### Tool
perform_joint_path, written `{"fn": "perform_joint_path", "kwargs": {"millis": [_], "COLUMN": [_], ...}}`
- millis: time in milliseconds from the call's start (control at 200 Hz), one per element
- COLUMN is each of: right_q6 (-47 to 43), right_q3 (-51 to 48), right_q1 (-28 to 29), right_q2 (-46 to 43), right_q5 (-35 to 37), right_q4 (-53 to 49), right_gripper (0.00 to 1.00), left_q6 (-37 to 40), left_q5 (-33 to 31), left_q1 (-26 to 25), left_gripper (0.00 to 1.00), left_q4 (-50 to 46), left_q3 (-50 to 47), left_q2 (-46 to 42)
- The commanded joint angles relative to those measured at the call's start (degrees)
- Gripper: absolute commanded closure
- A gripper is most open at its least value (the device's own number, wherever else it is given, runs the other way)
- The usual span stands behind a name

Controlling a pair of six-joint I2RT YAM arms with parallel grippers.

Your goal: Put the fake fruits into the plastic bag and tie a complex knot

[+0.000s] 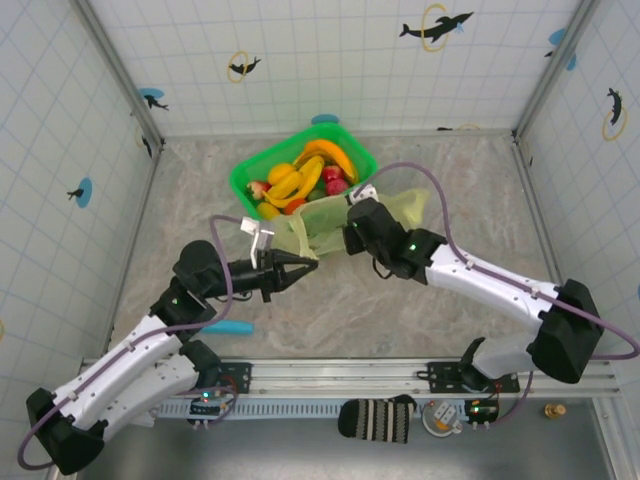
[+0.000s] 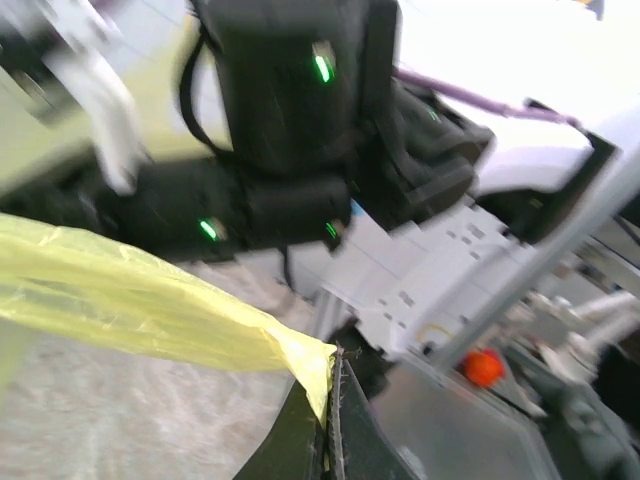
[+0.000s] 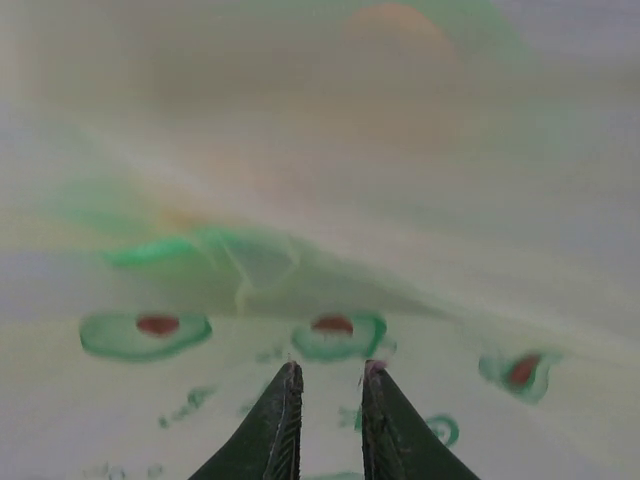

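**Plastic bag: handling and grip, both arms at the mouth**

Plastic bag (image 1: 325, 215) hung crumpled and partly lifted off the table (image 1: 450, 300), just in front of the green tray (image 1: 240, 178) and between the two grippers. Fake fruits (image 1: 300, 180) sat heaped in the tray; none could be made out in the bag.

Handling, as judged: very thin, limp film, almost weightless and slippery. It should stretch and crease rather than hold a shape (avocado print showed through it, blurred). A pull too hard would likely tear it or slip it out. Best hold looked to be the rim or a handle loop, gathered into a fold, not a single flat layer.

Left gripper (image 1: 305, 266): jaws pressed together on a corner of the bag's edge, film drawn taut away from the tips in the left wrist view. Arm reached forward and inward, wrist roughly level.

Right gripper (image 3: 330, 375): jaws narrowly parted, nothing seen pinched between them, printed film close ahead. Arm crossed in from the right, elbow low, head at the bag's far side.
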Motion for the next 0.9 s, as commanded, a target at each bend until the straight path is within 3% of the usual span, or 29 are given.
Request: {"fn": "perform_joint_path", "kwargs": {"millis": [0, 150, 400, 505, 691, 896], "right_q6": [2.6, 3.3, -4.1, -6.0, -2.9, 11.5], "right_q3": [-6.4, -9.8, 3.1, 9.0, 9.4, 5.2], "right_q1": [-0.3, -3.7, 0.7, 0.5, -5.2, -20.3], "right_q2": [-2.8, -2.5, -5.1, -7.5, -13.5, -13.2], "right_q5": [-3.6, -8.4, -14.6, -24.6, -50.5, -59.6], "right_q4": [-5.6, -6.4, -10.1, -11.2, -2.8, 17.8], "right_gripper": [0.74, 0.63, 0.35, 0.34, 0.36, 0.38], "left_q6": [2.4, 1.7, 1.9, 3.1, 5.5, 8.2], "left_q5": [-11.5, -12.8, -12.6, -13.8, -17.1, -12.7], "left_q1": [-0.2, -0.2, -0.2, -0.2, -0.2, -0.2], "left_gripper": [1.0, 1.0, 1.0, 1.0, 1.0, 1.0], "left_q4": [-3.2, -1.6, -3.9, -6.1, -11.6, -14.1], "left_q3": [4.6, 7.1, 6.9, 5.0, 3.3, 3.2], "left_q2": [1.3, 4.5, 8.5, 8.3, 5.9, 6.9]}}
